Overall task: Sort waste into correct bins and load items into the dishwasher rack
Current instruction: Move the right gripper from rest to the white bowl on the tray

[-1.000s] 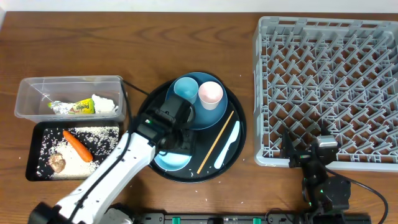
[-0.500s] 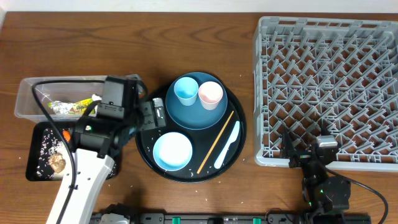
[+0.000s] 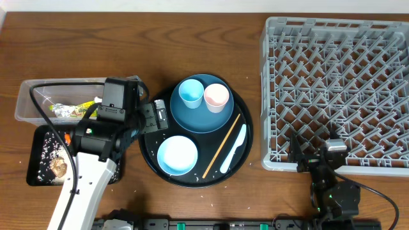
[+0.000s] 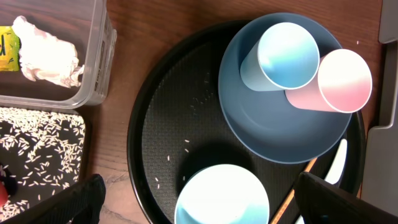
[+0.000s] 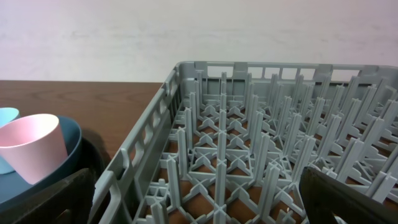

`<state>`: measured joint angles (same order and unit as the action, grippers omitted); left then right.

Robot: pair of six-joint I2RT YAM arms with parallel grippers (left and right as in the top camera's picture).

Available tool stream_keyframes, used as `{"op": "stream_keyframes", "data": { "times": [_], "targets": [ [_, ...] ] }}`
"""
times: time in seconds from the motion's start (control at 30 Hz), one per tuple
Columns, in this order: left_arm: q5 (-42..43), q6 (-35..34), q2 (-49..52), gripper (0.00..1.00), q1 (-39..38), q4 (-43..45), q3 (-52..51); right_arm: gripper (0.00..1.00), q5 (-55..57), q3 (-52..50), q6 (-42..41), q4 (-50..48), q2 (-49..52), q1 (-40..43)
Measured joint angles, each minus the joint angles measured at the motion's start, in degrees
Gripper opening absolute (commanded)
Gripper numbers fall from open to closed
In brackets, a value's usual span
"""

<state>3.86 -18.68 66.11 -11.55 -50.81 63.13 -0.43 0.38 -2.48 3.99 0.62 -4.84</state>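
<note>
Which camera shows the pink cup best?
The left wrist view: the pink cup is large and whole there, on the plate beside the blue cup. Overhead shows it small, from straight above. The right wrist view shows its side, at the left edge.

Reaches up from the near left, elbow low, wrist turned to the right, with the left gripper (image 3: 160,117) spread wide and empty. Sits folded low at the near right, pointing the right gripper (image 3: 314,153) straight ahead, jaws likewise wide apart, holding nothing.
</note>
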Motion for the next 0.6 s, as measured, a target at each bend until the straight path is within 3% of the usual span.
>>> {"op": "stream_keyframes", "data": {
  "times": [0.13, 0.37, 0.6],
  "targets": [
    [0.00, -0.02, 0.00, 0.98, 0.00, 0.00, 0.00, 0.99, -0.50, 0.00, -1.53, 0.00, 0.00, 0.00],
    [0.00, -0.02, 0.00, 0.98, 0.00, 0.00, 0.00, 0.99, -6.29, 0.20, -12.44, 0.37, 0.11, 0.00],
    [0.02, -0.02, 0.00, 0.98, 0.00, -0.02, 0.00, 0.99, -10.88, 10.95, -14.93, 17.75, 6.03, 0.00]
  ]
}}
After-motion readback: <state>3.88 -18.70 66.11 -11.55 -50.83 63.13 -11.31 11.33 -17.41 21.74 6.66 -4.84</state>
